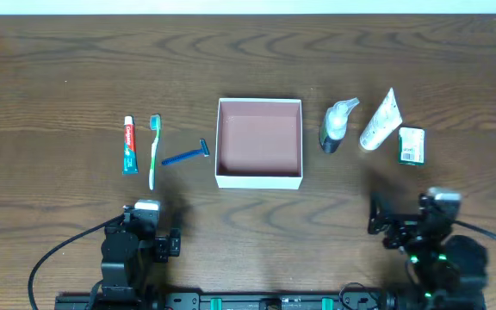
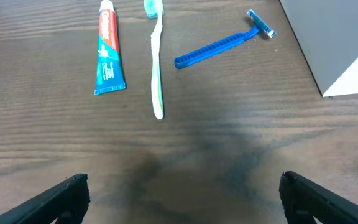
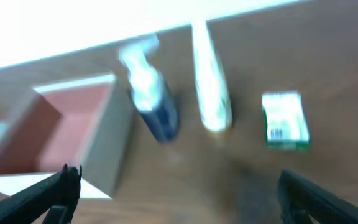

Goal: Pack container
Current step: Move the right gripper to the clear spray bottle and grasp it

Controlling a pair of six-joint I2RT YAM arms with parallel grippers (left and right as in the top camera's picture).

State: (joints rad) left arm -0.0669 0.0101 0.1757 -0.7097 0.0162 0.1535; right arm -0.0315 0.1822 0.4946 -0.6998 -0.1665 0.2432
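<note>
Container: square, shallow cardboard box with white walls and a dusty-pink inside (image 1: 258,181). It is empty and sits between two groups of toiletries.
Left of container: red-and-blue toothpaste tube (image 1: 130,145), green-and-white toothbrush (image 1: 153,151) and blue plastic razor (image 1: 186,156). The razor is nearest the container; none touches it.
Right of container: dark bottle with white spray head (image 1: 336,126), white squeeze tube (image 1: 381,120) and small green-and-white carton (image 1: 412,145), which is farthest.
Left gripper (image 2: 185,193): jaws wide apart, holding nothing. The container lies ahead and to its right.
Right gripper (image 3: 179,186): jaws wide apart, holding nothing. The view is blurred. The container lies ahead and to its left.
Long axes: toothpaste tube and toothbrush run front to back. The razor slants, head toward the container.
Judgement: nothing is packed yet. Each arm is nearer the three items on its own side.
</note>
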